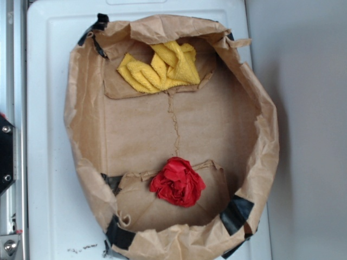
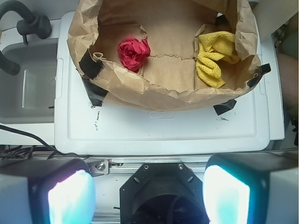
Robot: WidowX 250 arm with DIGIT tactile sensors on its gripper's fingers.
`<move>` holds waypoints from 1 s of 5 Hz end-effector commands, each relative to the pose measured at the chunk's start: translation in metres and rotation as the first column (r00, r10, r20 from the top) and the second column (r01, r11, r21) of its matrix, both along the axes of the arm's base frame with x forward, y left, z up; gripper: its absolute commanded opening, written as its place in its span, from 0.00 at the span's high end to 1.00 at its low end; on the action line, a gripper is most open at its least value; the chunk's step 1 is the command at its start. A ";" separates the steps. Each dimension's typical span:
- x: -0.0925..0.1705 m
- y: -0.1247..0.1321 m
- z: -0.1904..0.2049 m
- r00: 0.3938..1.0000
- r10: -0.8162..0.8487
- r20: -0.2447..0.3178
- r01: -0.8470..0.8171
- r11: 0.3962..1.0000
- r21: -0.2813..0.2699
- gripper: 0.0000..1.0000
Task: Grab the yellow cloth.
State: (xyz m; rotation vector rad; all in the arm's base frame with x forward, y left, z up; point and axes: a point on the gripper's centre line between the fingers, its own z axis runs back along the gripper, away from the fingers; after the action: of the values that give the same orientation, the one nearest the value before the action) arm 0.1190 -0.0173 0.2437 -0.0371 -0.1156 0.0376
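Looking down from the exterior view, you've got a brown paper bag (image 1: 87, 130) with its sides rolled down into a shallow basin, patched at the corners with black tape (image 1: 236, 212), sitting on a white plastic lid (image 1: 49, 162). Your yellow cloth (image 1: 160, 69) is at the top end of the bag floor in that view, bunched into thick folds and tucked right up against the bag wall, partly lying on a paper flap. At the opposite end, well apart from it, there's a red wad (image 1: 178, 182) crumpled into a rose shape.

From the wrist view you're seeing the same bag from the side: yellow cloth on the right end, red wad on the left, bare paper between them. The gripper (image 2: 148, 198) sits at the bottom of that frame, and its fingers (image 2: 70, 198) are spread wide, one at each lower corner with a big gap between, holding nothing. It's well back from the bag, on the near side of the white lid's edge, nowhere near touching the cloth. You'll also spot a grey sink (image 2: 28, 84) off to the left with a dark faucet (image 2: 28, 21) above it.
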 end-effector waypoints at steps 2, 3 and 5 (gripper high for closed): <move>0.033 -0.002 -0.027 0.998 0.062 -0.009 -0.062 0.996 0.065 0.00; 0.053 0.005 -0.041 0.992 0.120 0.025 -0.122 0.988 0.096 0.00; 0.081 0.024 -0.065 0.953 0.303 0.016 -0.303 0.947 0.109 0.00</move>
State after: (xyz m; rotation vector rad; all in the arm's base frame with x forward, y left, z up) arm 0.1986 0.0002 0.1718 0.0948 -0.0939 0.3242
